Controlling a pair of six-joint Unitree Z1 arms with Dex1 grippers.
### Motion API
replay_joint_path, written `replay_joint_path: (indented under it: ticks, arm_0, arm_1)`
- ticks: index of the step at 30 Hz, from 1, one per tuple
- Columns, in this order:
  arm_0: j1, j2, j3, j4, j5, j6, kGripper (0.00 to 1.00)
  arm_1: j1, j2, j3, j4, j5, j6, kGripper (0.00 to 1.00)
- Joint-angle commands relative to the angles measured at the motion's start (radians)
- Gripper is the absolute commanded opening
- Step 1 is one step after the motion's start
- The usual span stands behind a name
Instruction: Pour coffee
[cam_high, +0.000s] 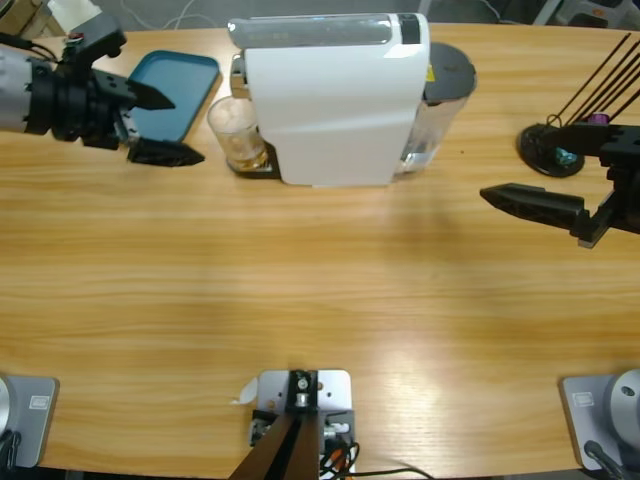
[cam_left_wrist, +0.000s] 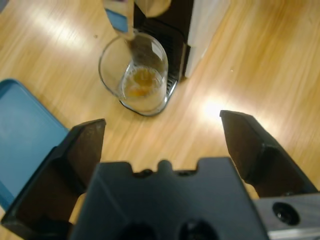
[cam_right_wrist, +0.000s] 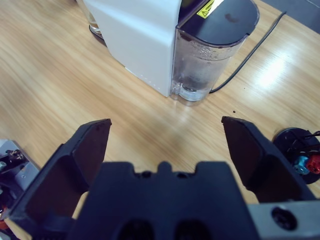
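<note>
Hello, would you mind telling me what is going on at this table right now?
Neither arm holds anything. The left gripper hangs open beside a clear glass that stands at the white coffee machine, with a little amber coffee in its bottom. A blue tray lies behind that gripper. The right gripper is open too, facing the machine's water tank, near a black capsule stand.

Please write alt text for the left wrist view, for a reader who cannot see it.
The left gripper, jaws open, points at a clear glass holding a little amber coffee, which stands at the front of the white coffee machine. A blue tray lies on the wooden table.
</note>
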Motion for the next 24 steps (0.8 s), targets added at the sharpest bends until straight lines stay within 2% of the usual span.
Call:
replay_joint_path:
  ticks: [1,17,24]
  arm_0:
    - [0.012,0.151,-0.068,-0.026,-0.03,0.015,1.0]
    - [-0.004,0.288,-0.198,-0.025,0.007,0.012,1.0]
    - [-0.013,0.296,-0.19,-0.024,-0.01,0.013,1.0]
  arm_1:
    - [0.01,0.037,0.033,-0.009,-0.012,0.007,1.0]
    - [0.01,0.069,0.034,-0.014,-0.012,0.009,1.0]
    - [0.01,0.085,0.034,-0.021,-0.011,0.011,1.0]
